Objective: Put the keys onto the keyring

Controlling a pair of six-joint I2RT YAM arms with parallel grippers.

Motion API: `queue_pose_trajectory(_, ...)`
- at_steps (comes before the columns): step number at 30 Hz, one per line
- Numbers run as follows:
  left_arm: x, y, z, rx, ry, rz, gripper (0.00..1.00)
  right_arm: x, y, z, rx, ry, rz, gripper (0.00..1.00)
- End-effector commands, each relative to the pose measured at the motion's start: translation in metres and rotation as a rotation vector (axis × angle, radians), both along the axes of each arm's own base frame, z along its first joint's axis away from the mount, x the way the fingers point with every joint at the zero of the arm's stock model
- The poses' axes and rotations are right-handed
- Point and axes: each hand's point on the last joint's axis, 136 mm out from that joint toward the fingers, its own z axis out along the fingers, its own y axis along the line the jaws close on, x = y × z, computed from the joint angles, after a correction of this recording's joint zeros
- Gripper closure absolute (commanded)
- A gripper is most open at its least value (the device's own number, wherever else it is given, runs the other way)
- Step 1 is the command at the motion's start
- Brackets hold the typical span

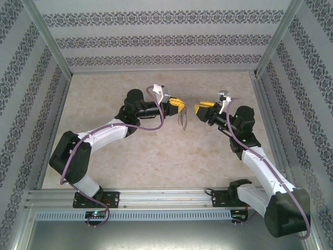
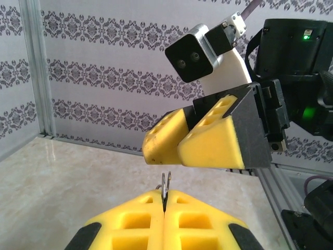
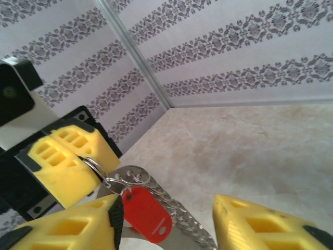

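My left gripper [image 1: 176,105] is raised above the table's middle and shut on the keyring [image 1: 181,120], which hangs from its tips. In the left wrist view the thin ring [image 2: 165,183] sticks up from between the closed jaws of the left gripper [image 2: 165,200]. In the right wrist view the keyring [image 3: 185,219] shows a row of small silvery pieces, and the red key [image 3: 145,214] tag dangles from it. My right gripper [image 3: 167,207] is open, its fingers on either side of the tag. The tag lies close to the left finger [image 3: 78,226], unclamped. The right gripper [image 1: 200,111] faces the left one closely.
Patterned walls with metal corner posts [image 1: 52,39] enclose the beige marble-look table [image 1: 156,161]. An aluminium rail [image 1: 156,198] carrying both arm bases runs along the near edge. The right gripper's yellow fingers [image 2: 203,140] hover level with the left gripper's tips.
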Motion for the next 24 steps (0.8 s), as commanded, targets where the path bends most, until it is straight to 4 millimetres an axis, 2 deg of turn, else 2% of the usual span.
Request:
queue_pose_trajectory(1, -0.002, 0.005, 0.019, -0.083, -0.020, -0.034, 1.00, -0.005, 0.009, 0.029, 0.043, -0.085, 0.071, 0.48)
queue_pose_trajectory(17, 0.012, 0.009, 0.025, -0.174, 0.126, -0.030, 1.00, 0.016, 0.029, 0.050, 0.188, -0.119, 0.181, 0.48)
queue_pose_trajectory(24, 0.022, 0.012, 0.026, -0.200, 0.168, -0.009, 1.00, 0.017, 0.038, 0.043, 0.200, -0.094, 0.214, 0.50)
